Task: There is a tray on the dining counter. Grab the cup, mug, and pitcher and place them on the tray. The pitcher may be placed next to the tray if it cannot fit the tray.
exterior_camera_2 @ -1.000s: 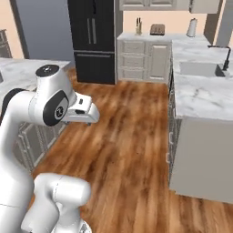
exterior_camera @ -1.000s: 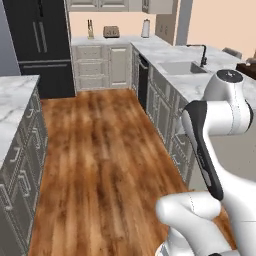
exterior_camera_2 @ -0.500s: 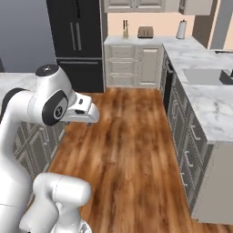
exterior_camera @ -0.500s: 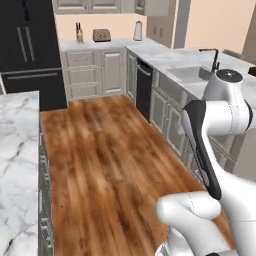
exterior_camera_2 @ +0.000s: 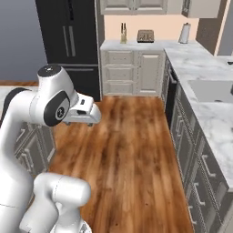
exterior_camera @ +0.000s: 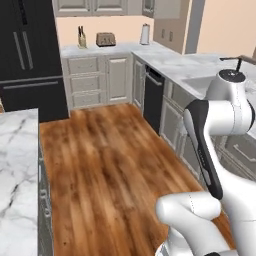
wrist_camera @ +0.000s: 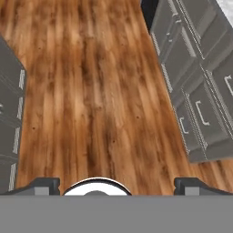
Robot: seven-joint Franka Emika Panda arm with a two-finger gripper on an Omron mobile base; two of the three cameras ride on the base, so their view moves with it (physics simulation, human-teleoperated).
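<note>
The dining counter (exterior_camera: 192, 65) runs along the right of the kitchen, white veined marble with an inset sink (exterior_camera_2: 210, 90) and a black faucet (exterior_camera: 234, 60). The tray, cup, mug and pitcher are out of view. My gripper (wrist_camera: 119, 185) points down at the wooden floor, held close to the arm's shoulder and well left of that counter. Its two dark fingertips (wrist_camera: 44, 184) stand far apart, open, with nothing between them.
A black fridge (exterior_camera: 27, 50) stands at the back left, beside a rear counter (exterior_camera_2: 136, 44) with a knife block, toaster and paper roll. A marble island (exterior_camera: 17, 165) lies left. A black dishwasher (exterior_camera: 153, 102) sits under the counter. Grey cabinets (wrist_camera: 195, 77) flank open wooden floor (exterior_camera: 110, 160).
The whole picture has shifted: the base has moved, so the fridge and rear counter sit differently and the left island looms larger. The arm keeps its pose and the gripper stays open.
</note>
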